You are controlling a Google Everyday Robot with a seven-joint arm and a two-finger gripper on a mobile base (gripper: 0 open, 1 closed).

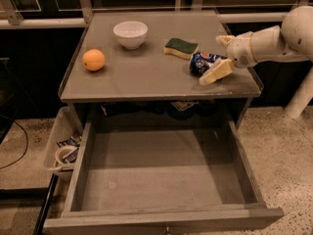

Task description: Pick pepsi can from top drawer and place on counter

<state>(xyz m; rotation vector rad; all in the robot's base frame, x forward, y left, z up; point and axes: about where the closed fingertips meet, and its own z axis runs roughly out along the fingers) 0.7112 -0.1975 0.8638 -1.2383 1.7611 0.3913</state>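
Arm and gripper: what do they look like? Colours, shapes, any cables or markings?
The arm is smooth off-white with rounded, bulbous segments; no cables or markings show. The gripper, over the counter by the can, is cream-tan and more angular.

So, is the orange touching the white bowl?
Apart. The camera view shows bare counter between orange and bowl; the gripper sits at the pepsi can, far right.
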